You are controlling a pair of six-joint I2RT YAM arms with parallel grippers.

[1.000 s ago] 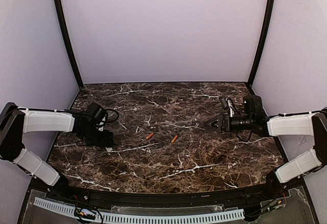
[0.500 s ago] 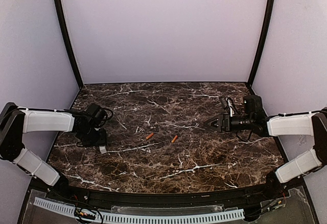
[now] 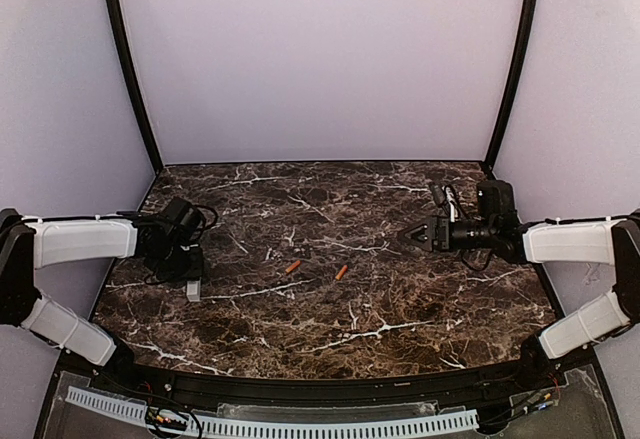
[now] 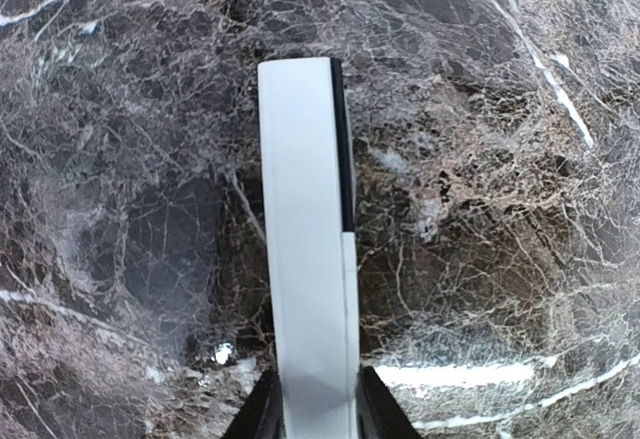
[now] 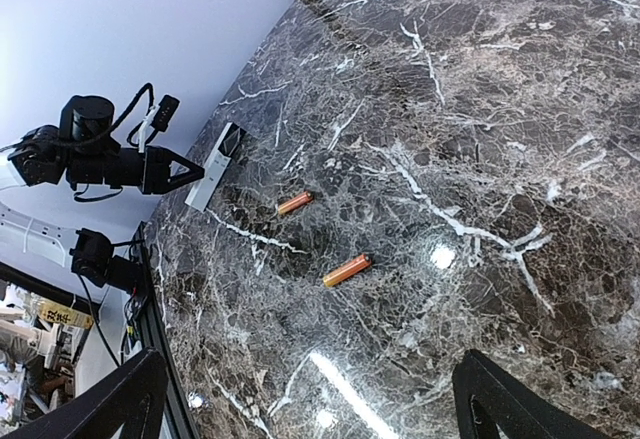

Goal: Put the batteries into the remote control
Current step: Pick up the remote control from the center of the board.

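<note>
Left gripper (image 4: pixel 318 411) pinches the remote control (image 4: pixel 305 219) around its middle, jaws snug on its long sides, at the left side of the table (image 3: pixel 400 309). I think it is light, stiff and smooth, so it may slip; the sides are the best hold. Near the middle lie the left battery (image 3: pixel 292 266) and the right battery (image 3: pixel 341 272), tiny and ready to roll. Then the right gripper (image 3: pixel 412 237) hangs wide open, holding nothing.

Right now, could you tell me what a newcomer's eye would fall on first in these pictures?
Two orange-red batteries lie apart near the middle, bright against the dark marble table. At the left side, the left gripper clamps the white remote control around its middle. The right gripper hangs open on the right, holding nothing.
</note>
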